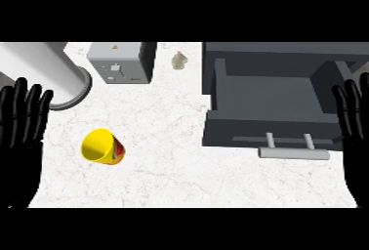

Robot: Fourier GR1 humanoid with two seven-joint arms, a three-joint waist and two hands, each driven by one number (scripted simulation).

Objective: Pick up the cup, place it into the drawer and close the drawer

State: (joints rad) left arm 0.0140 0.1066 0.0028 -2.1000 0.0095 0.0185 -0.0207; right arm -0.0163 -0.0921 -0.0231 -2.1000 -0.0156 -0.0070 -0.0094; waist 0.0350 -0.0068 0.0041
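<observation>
A yellow cup (101, 146) with a red band stands upright on the white marble counter at the lower left, its mouth facing up. The dark grey drawer (268, 105) stands pulled open at the right, its inside bare, a light grey handle (293, 153) on its front. My left hand (22, 129) rests open at the left edge, fingers up, a short way left of the cup and apart from it. My right hand (355, 117) rests open at the right edge, beside the drawer's right wall.
A grey box-shaped appliance (121, 62) stands at the back. A large white cylinder (43, 73) lies at the back left. A small pale object (178, 60) sits between the appliance and the drawer.
</observation>
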